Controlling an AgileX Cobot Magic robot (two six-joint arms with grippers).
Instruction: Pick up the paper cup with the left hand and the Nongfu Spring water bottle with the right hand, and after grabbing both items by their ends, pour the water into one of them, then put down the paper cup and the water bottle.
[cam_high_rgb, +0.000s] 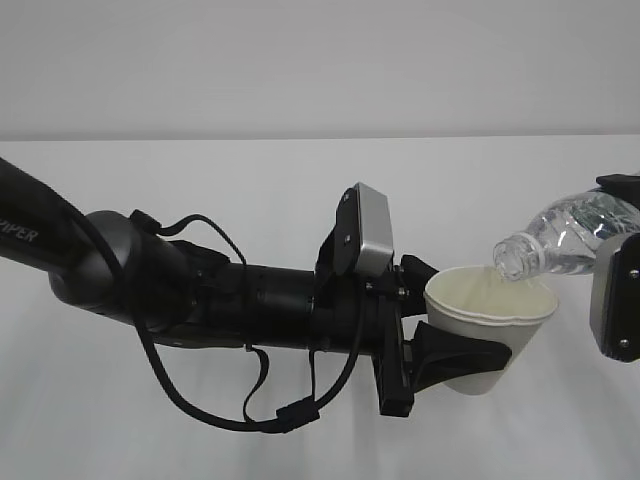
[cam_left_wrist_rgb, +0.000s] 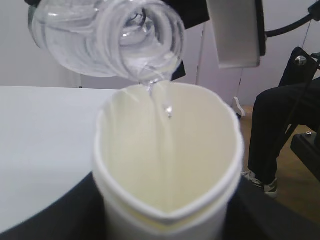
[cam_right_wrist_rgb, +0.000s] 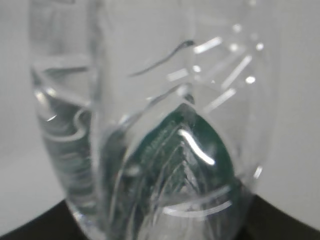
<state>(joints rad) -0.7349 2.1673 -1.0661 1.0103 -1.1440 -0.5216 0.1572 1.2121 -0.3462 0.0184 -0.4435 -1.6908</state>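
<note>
Pour underway: left hand (cam_high_rgb: 445, 345), jaws clamped round the paper cup (cam_high_rgb: 490, 325) held off the table (cam_high_rgb: 200, 440), squeezing its rim into a point; right hand (cam_high_rgb: 618, 300) grasps the Nongfu Spring water bottle (cam_high_rgb: 565, 235), tipped, mouth just over the rim. The water (cam_left_wrist_rgb: 159, 97) runs thin into the cup; setting both down remains. Writing: only "PIPER" on the left arm; the bottle's green label (cam_right_wrist_rgb: 180, 160) is unreadable.

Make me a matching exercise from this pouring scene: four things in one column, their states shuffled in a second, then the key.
1. paper cup
2. water bottle
3. water
4. left gripper

A. tipped, mouth over the rim
B. clamped on the cup's sides
C. running in a thin stream
D. upright, rim squeezed out of round

Pairs: 1-D, 2-A, 3-C, 4-B
</note>
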